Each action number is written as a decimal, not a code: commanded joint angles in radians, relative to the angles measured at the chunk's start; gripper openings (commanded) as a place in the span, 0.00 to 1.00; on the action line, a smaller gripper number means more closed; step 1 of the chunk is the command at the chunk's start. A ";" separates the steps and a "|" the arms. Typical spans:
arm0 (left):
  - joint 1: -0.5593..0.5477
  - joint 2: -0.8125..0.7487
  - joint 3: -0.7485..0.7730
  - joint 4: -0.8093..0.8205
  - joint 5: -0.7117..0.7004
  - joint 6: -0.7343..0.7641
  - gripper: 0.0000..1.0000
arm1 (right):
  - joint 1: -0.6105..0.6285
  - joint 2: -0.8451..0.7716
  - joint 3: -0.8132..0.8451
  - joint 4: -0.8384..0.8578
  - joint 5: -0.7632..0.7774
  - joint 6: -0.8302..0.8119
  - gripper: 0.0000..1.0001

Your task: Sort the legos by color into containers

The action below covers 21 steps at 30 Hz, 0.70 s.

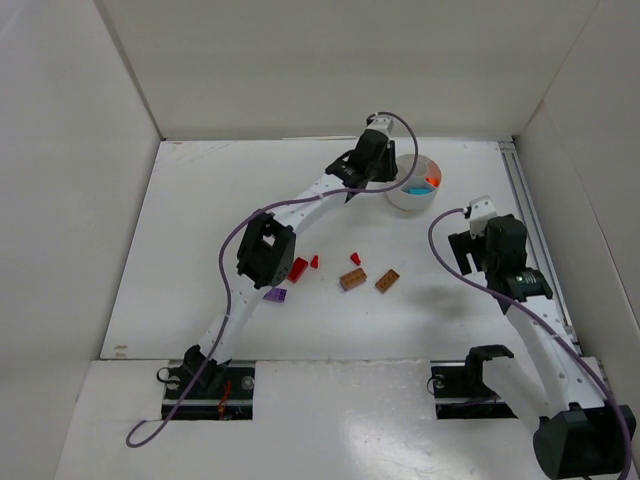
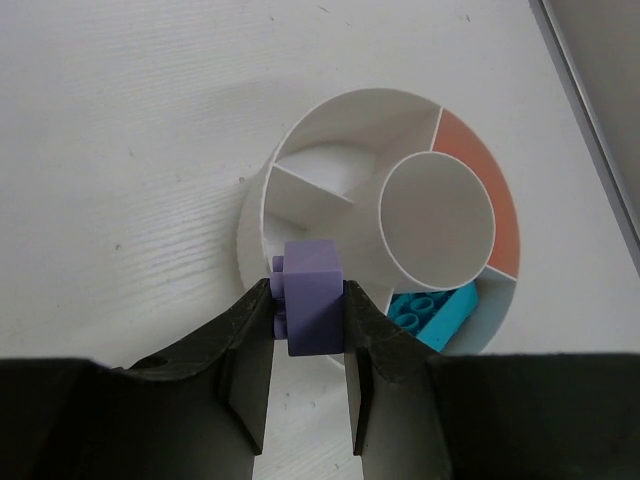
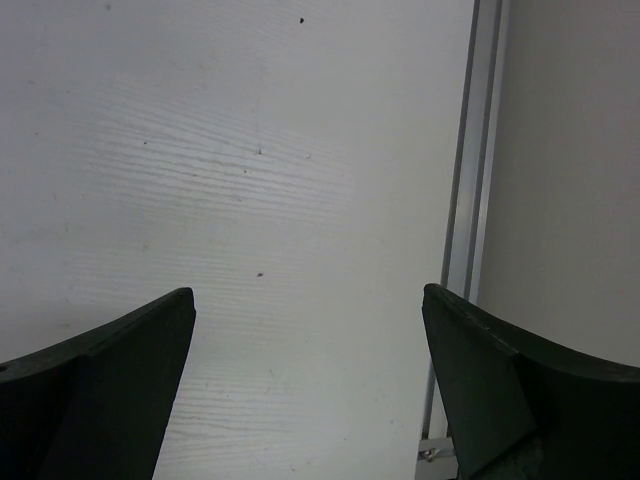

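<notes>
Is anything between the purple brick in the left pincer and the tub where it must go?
Nothing visible. The left pincer holds the purple brick just above the white tub at its near rim, and the compartments beyond it look empty. The teal brick lies aside in another one.

White table (image 1: 200, 200) boxed in by plain white walls (image 1: 300, 60)
The table shows faint wood grain under even light; the walls stand beyond and to both sides, and a metal rail (image 3: 478, 150) runs just right of the right gripper (image 3: 308, 300)
</notes>
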 commanded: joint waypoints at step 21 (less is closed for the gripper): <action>-0.002 -0.165 -0.062 0.094 0.048 0.018 0.89 | -0.006 -0.014 -0.002 0.087 -0.099 -0.042 1.00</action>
